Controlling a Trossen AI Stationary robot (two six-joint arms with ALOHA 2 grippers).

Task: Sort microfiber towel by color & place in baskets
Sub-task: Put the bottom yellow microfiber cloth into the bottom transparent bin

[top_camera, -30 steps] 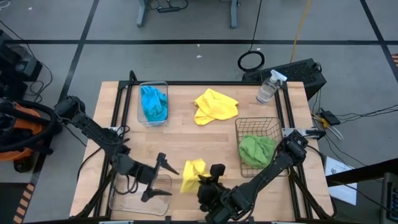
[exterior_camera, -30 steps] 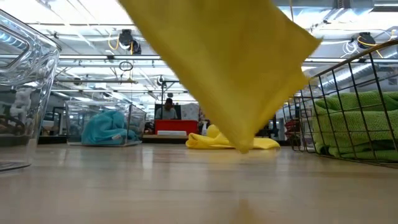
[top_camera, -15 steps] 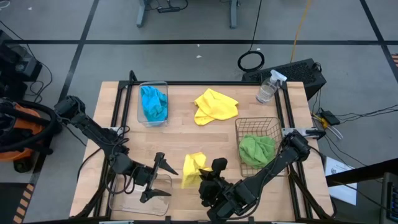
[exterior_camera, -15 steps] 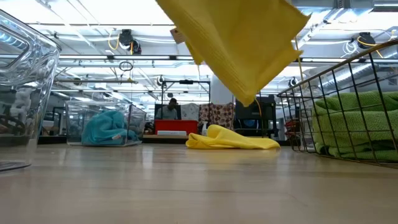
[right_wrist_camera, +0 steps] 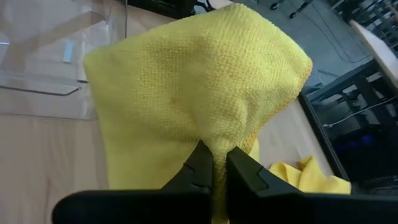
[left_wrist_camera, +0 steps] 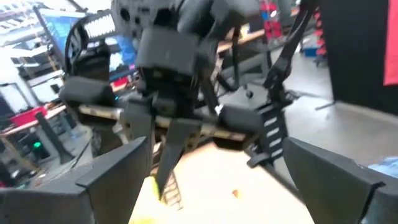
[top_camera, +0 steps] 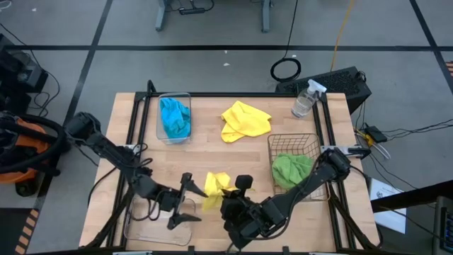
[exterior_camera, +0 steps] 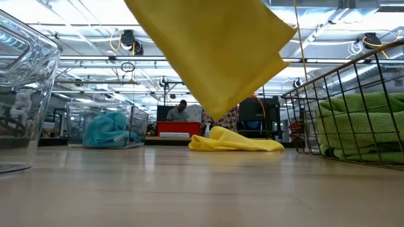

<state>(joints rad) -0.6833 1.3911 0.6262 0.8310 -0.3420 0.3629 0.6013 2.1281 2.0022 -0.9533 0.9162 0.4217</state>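
The right gripper (top_camera: 228, 196) is closed on a yellow towel (top_camera: 214, 188), pinching a fold of it between its two dark fingers (right_wrist_camera: 200, 167), as the right wrist view shows close up. The cloth hangs from that grip clear of the table (top_camera: 212, 152), and in the low view its lowest corner is well above the wood. It hangs at the near middle of the table, between the right gripper and the left gripper (top_camera: 185, 200), which sits just beside it with its jaws spread wide and nothing between them. The left gripper is over the empty clear tub (top_camera: 157, 225) at the near left corner. A second yellow towel (top_camera: 244, 120) lies crumpled on the table at the far middle, well apart from both grippers. Blue towels (top_camera: 175, 117) lie in the other clear tub (top_camera: 158, 120) at the far left. Green towels (top_camera: 291, 170) fill the wire basket (top_camera: 291, 145) on the right side, with the spray bottle (top_camera: 305, 99) standing beyond it at the far right corner.
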